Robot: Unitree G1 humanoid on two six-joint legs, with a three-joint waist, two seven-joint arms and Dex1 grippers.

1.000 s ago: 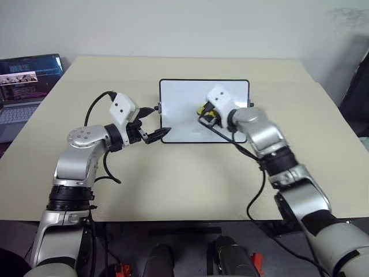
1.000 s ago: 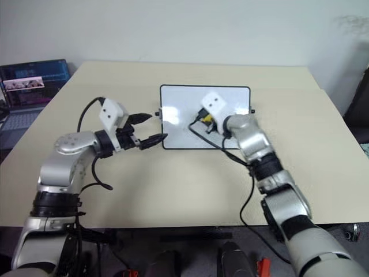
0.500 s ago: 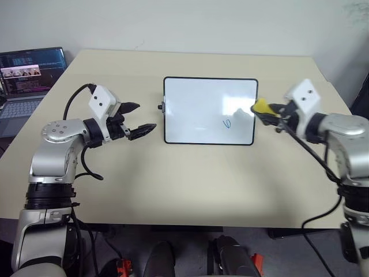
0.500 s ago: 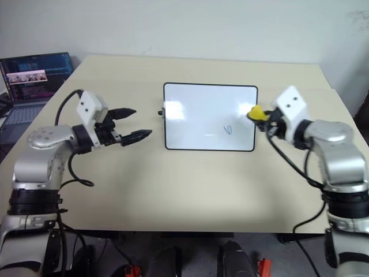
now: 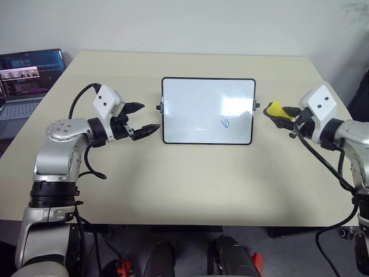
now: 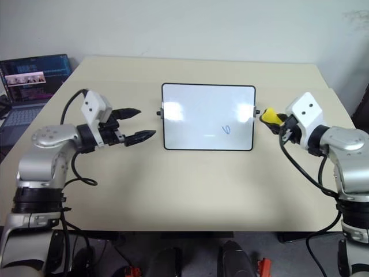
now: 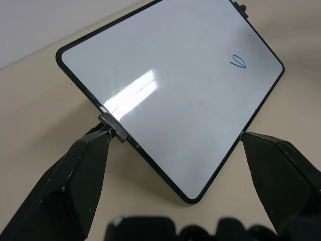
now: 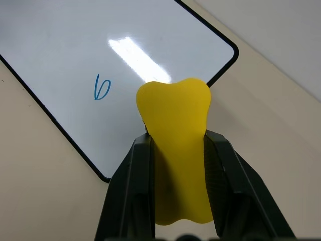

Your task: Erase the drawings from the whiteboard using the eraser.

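The whiteboard [image 5: 208,111] lies flat in the middle of the table, black-framed, with one small blue drawing [image 5: 226,123] toward its right side; the same mark [image 8: 102,88] appears in the right wrist view. My right gripper [image 5: 279,115] hovers just off the board's right edge, shut on the yellow eraser [image 5: 274,108], which is squeezed between its fingers [image 8: 134,186]. My left gripper [image 5: 140,119] stands open a little to the left of the board, its two fingers [image 7: 75,175] spread on either side of the board's near corner.
An open laptop [image 5: 24,75] sits at the table's far left corner. Black cables trail from both wrists over the table [image 5: 190,184]. A dark object [image 5: 363,92] stands past the table's right edge.
My right gripper has swung off the board to its right edge, carrying the eraser. One blue mark now shows where the gripper was. The left gripper stayed put; the camera view shifted.
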